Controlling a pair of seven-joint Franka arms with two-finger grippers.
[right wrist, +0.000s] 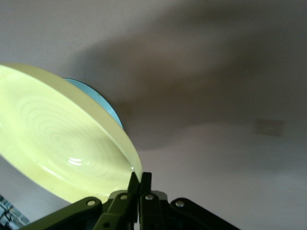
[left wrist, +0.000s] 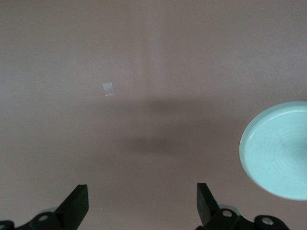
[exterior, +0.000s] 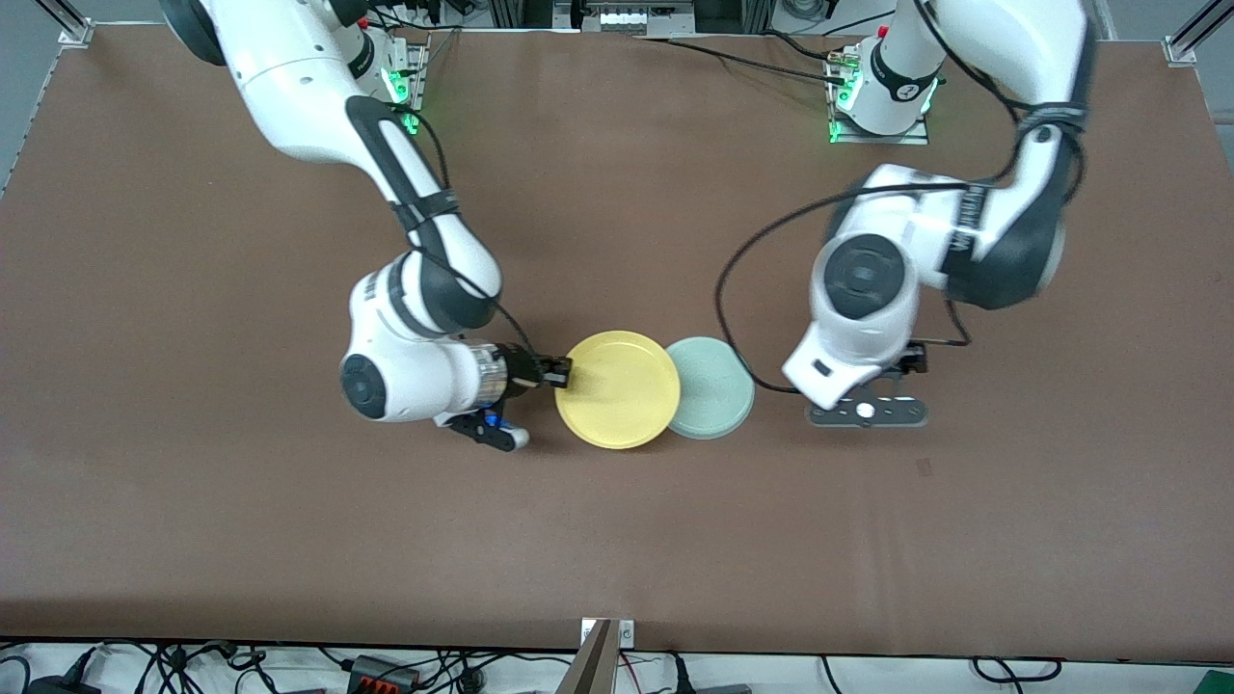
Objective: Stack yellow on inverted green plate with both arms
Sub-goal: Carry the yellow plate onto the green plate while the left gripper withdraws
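The right gripper [exterior: 557, 372] has its fingers pinched tight on the rim of the yellow plate [exterior: 619, 388], at the edge toward the right arm's end of the table, and the plate looks tilted and lifted, its other edge overlapping the green plate [exterior: 715, 387]. That mint plate lies bottom-up on the brown table [exterior: 193, 482], so the flip looks done and the stacking is under way. The left gripper [left wrist: 141, 203] hangs spread wide and empty over bare table just beside the green plate [left wrist: 278, 149], toward the left arm's end. Next, I judge, the yellow plate must be carried across, centred and levelled over the green one before the pinch lets go.
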